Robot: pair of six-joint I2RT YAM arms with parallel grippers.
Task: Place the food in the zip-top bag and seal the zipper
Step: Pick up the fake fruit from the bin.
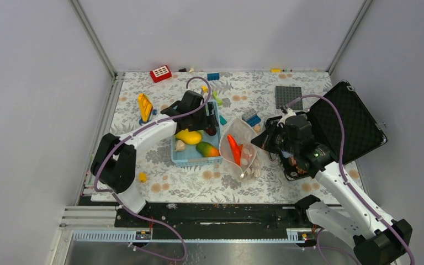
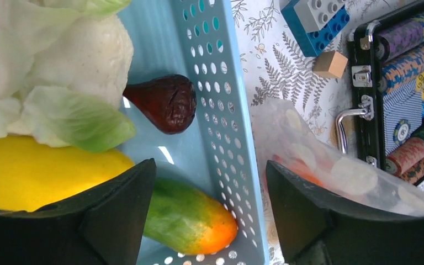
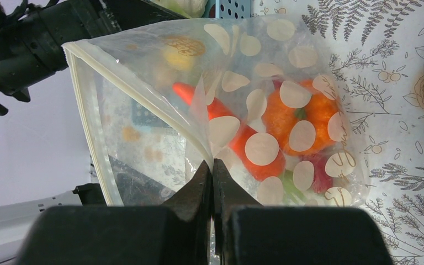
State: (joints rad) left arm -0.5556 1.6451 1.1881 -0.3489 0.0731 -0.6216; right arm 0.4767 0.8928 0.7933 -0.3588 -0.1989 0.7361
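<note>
The zip-top bag (image 1: pixel 242 148) stands open right of the blue basket (image 1: pixel 183 160). In the right wrist view, the bag (image 3: pixel 143 138) holds an orange carrot (image 3: pixel 237 132), a round orange piece (image 3: pixel 303 113) and red and green pieces. My right gripper (image 3: pixel 213 165) is shut on the bag's mouth edge, at the zipper (image 3: pixel 138 88). My left gripper (image 2: pixel 210 210) is open and empty, hovering over the basket's right wall (image 2: pixel 226 110). In the basket lie cauliflower (image 2: pixel 61 61), a dark red piece (image 2: pixel 165 102), a yellow piece (image 2: pixel 33 171) and a green-orange piece (image 2: pixel 193 218).
An open black case (image 1: pixel 348 121) of poker chips lies right of the bag, behind my right gripper (image 1: pixel 260 141). Building bricks lie along the back: a red one (image 1: pixel 160 73), a grey plate (image 1: pixel 289 96), blue ones (image 1: pixel 251 117). A yellow toy (image 1: pixel 145 106) sits left of my left gripper (image 1: pixel 212 122).
</note>
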